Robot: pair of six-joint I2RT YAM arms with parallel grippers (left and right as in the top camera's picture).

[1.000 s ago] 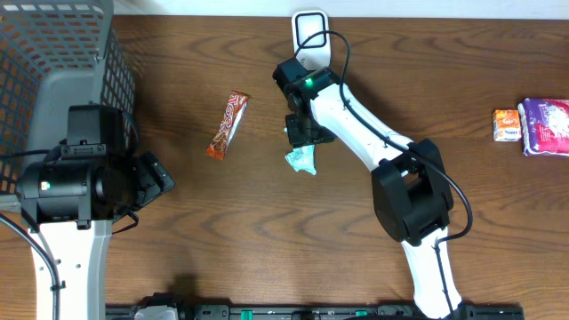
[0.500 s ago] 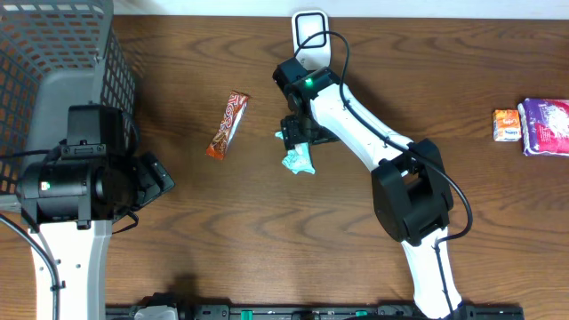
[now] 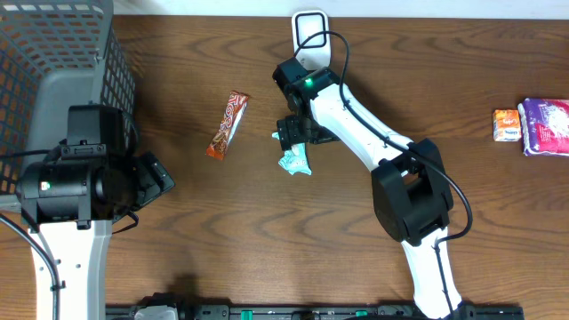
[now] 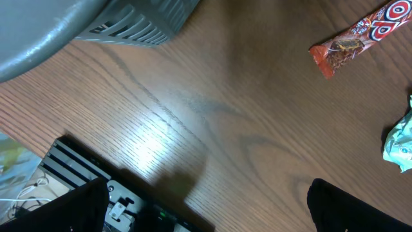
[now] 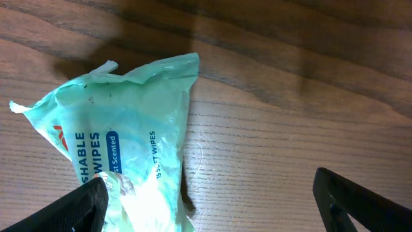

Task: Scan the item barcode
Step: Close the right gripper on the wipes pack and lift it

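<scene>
The item, a teal wipes pack, lies flat on the wooden table near the middle. My right gripper hovers just above its far end, open. In the right wrist view the pack lies under the left finger, while the right finger stands far off over bare wood, with nothing gripped between them. The white scanner stands at the table's back edge behind the right arm. My left gripper waits open at the left, its fingers wide apart over the front edge.
A red-orange candy bar lies left of the pack. A grey mesh basket fills the far left corner. An orange packet and a purple packet lie at the far right. A black rail runs along the table's front edge.
My right gripper has opened wide and let go of the wipes pack, which now rests on the table slightly further left. The left arm has not moved.
</scene>
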